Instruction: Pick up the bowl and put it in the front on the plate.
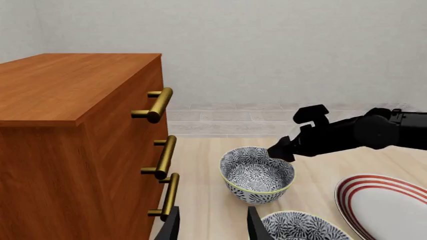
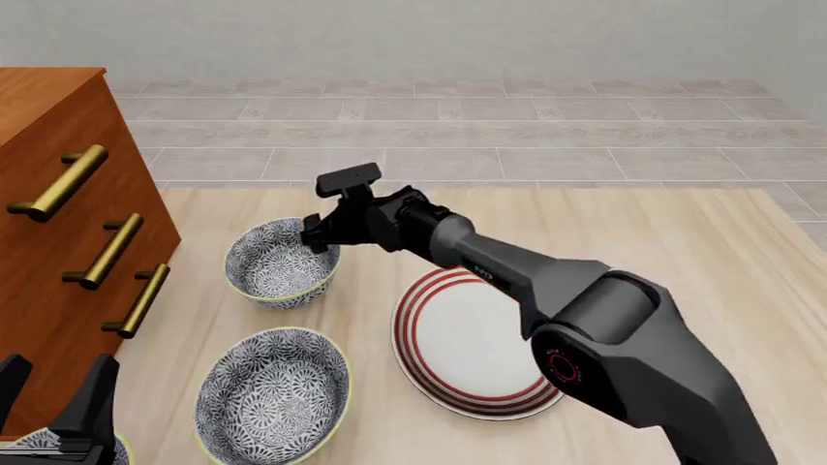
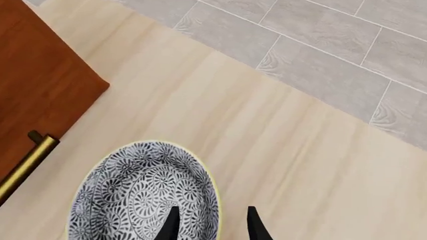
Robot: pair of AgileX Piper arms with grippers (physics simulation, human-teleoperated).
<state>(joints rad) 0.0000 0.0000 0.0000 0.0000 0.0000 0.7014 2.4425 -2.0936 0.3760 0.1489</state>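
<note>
Three patterned bowls and one red-ringed plate [image 2: 472, 339] sit on the tabletop [image 2: 698, 252]: the deeper bowl [image 2: 282, 262] far-left of the plate, the shallower bowl [image 2: 274, 392] nearer. The right gripper [image 3: 210, 222] straddles the deeper bowl's far-right rim, fingers [image 3: 170, 225] apart, one inside, one outside. The left gripper [image 1: 212, 225] is open and empty beside the wooden dresser [image 2: 58, 242].

wooden dresser [image 2: 52, 232], grey tiled floor [image 2: 517, 126]

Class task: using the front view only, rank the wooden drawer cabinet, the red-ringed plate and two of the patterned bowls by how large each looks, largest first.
1. Wooden drawer cabinet, cropped by the frame.
2. Red-ringed plate.
3. Nearer patterned bowl and farther patterned bowl: unranked; the nearer looks wider, perhaps only from closeness to the camera.
</note>
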